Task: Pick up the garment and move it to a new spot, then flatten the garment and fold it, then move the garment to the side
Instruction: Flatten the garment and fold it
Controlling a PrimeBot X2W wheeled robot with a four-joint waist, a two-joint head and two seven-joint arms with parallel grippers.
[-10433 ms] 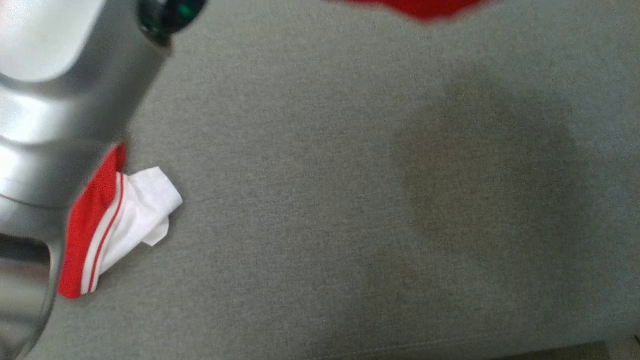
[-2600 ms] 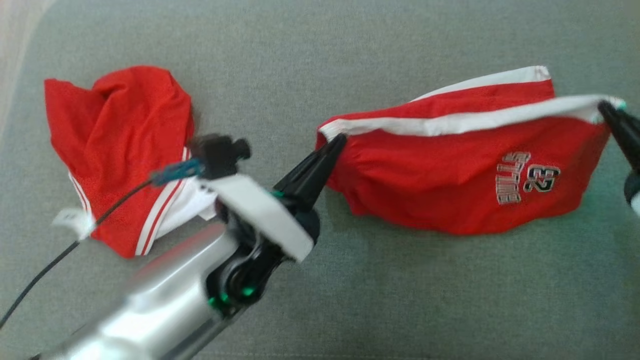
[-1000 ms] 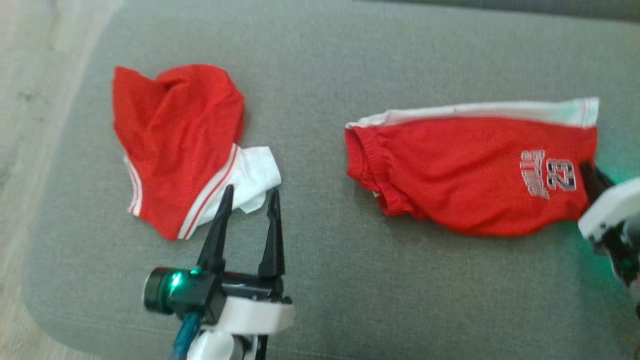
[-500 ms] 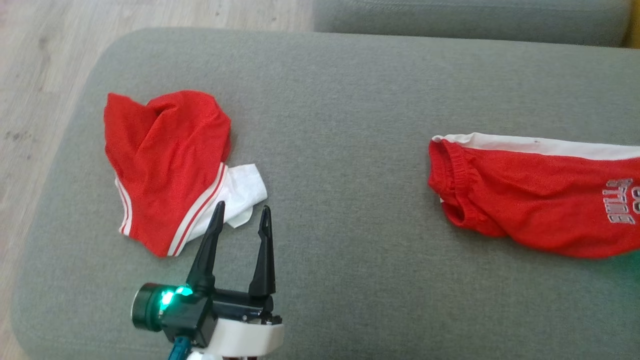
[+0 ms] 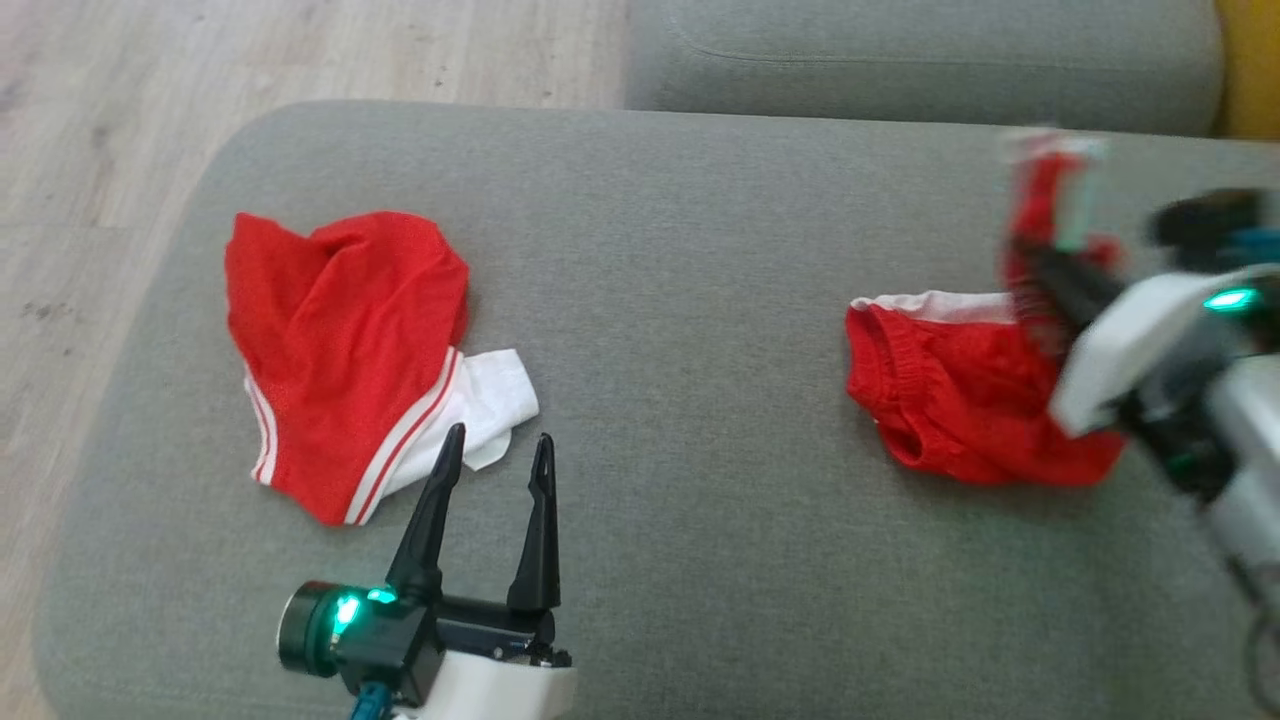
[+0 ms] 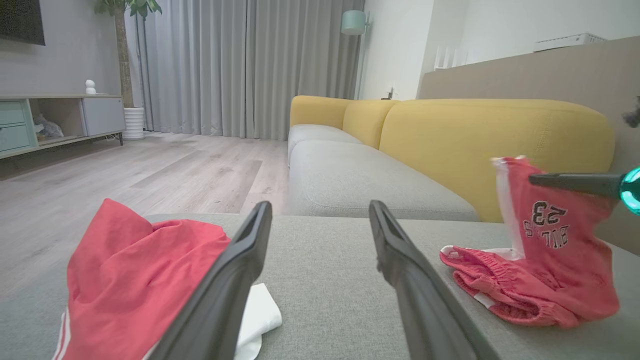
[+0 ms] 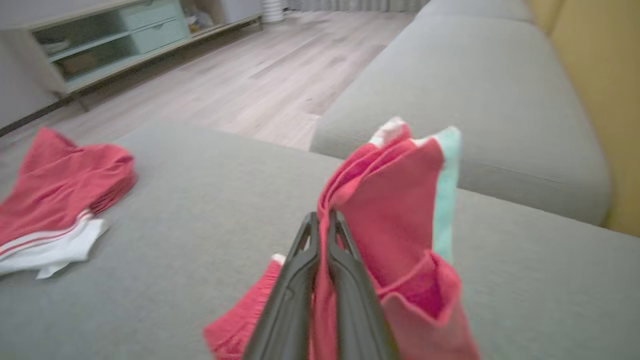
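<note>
Now the right tool (image 7: 320,220) was pinched shut on one end of the red shorts (image 5: 940,410), its two fingers pressed together with cloth between them. That end, with the white side stripe and the "23" print, stood lifted off the grey seat (image 5: 680,300). The waistband end lay bunched on the seat below it. In the head view the shorts sat at about 3 o'clock on the seat, the lifted end rising toward 1 o'clock, blurred. The left tool (image 5: 499,437) hung at about 7 o'clock, fingers spread wide and holding nothing, tips pointing to 12 o'clock. Beside its left fingertip, toward 10 o'clock, lay a crumpled red top (image 5: 340,340) with white trim, at about 9 o'clock on the seat and well apart from the shorts. Whether that fingertip touched the top's white edge could not be told. Wood floor (image 5: 100,100) showed at 10 o'clock and a second grey seat (image 5: 900,60) at 12 o'clock. In the left wrist view a yellow backrest (image 6: 490,135) rose behind the seats.
</note>
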